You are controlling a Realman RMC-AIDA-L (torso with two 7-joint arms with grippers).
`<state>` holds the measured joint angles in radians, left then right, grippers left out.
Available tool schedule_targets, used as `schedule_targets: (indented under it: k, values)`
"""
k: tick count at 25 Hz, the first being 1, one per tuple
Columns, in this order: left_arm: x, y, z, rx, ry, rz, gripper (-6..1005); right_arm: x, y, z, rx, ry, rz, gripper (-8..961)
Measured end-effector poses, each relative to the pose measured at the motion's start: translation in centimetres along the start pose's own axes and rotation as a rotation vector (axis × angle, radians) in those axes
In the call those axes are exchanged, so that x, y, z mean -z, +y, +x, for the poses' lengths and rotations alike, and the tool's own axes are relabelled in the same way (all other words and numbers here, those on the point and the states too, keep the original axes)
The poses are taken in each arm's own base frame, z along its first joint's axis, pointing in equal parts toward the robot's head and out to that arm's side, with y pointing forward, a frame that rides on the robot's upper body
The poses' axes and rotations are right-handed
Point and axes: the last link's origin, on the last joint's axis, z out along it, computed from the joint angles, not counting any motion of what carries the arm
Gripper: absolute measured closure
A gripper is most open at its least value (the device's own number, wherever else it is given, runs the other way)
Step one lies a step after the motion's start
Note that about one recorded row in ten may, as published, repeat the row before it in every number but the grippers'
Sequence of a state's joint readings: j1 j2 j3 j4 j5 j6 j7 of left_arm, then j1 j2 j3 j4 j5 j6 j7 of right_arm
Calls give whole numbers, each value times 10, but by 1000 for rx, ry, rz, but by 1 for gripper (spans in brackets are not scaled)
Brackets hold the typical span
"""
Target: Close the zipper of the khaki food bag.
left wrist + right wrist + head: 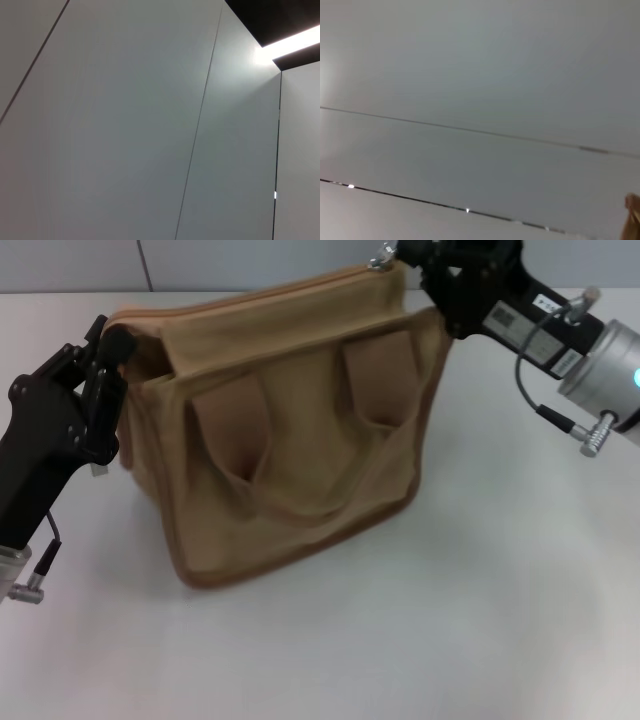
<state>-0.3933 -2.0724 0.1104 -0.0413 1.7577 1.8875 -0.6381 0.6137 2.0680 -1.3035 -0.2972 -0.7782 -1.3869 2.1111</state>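
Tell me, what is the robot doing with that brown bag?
It is working on the zipper of a tan bag that stands on a white table. The left pincer is at the bag's left top corner, seemingly holding it steady. The right pincer is at the far right end of the zipper, beside the little silver pull tab. The zipper line looks closed along the top.

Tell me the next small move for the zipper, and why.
Probably finish the pull with the right tool: it sits at the bag's top right corner by the silver pull tab, and the zipper line looks joined along the top. The left tool braces the bag's left end, so keep it there.
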Motion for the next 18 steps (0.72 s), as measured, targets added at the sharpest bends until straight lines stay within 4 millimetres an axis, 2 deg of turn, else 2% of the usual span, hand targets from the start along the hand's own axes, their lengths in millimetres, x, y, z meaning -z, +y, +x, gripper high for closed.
schedule_targets:
  k: [7, 15, 18]
  values:
    - [-2, -2, -4, 0, -22, 15, 923, 17, 12, -7, 162, -87, -98, 928]
    - [-1, -6, -9, 0, -54, 52, 915, 34, 8, -8, 256, -166, -88, 902]
    - [1, -7, -10, -6, -62, 58, 899, 41, 6, -6, 284, -176, -83, 723]
